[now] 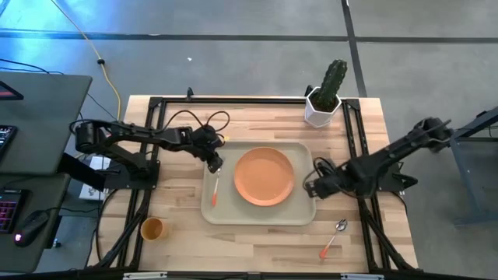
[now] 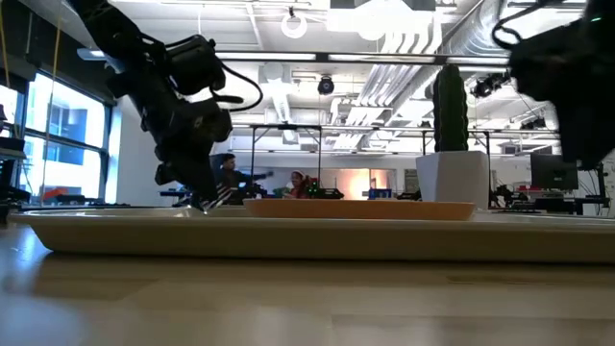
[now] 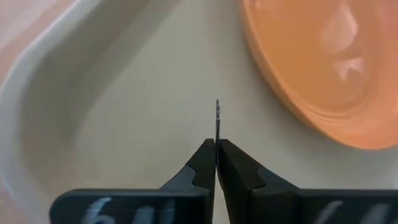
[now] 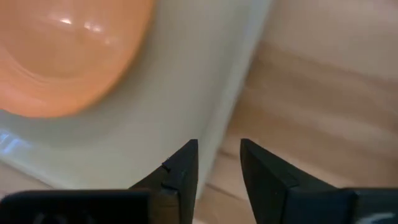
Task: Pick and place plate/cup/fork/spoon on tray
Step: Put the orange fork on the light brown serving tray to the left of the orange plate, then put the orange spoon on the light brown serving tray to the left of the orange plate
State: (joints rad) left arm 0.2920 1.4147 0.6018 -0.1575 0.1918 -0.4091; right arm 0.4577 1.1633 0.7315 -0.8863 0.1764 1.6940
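Observation:
The beige tray [image 1: 233, 214] lies mid-table with the orange plate [image 1: 264, 176] resting flat in it. My left gripper [image 1: 215, 164] is over the tray's left part, shut on the fork [image 1: 214, 189], whose orange handle [image 1: 213, 201] points toward the table's near edge. My right gripper [image 1: 311, 185] is open and empty at the tray's right rim [image 4: 233, 118]. The spoon [image 1: 333, 239] lies on the table near the tray's near right corner. The cup [image 1: 152, 229] stands on the table at the near left. My left gripper pinches the fork's silver metal part [image 3: 217, 121] between its two fingers, and the metal shows edge-on past the fingertips. The fingers come from above, slanting in from the table's left. Whether the handle end rests on the tray, I cannot tell.
A white pot with a green cactus [image 1: 323, 97] stands at the far right of the table. Black frame rails run along the table's left and right sides. Bare wood lies near the front edge between cup and spoon.

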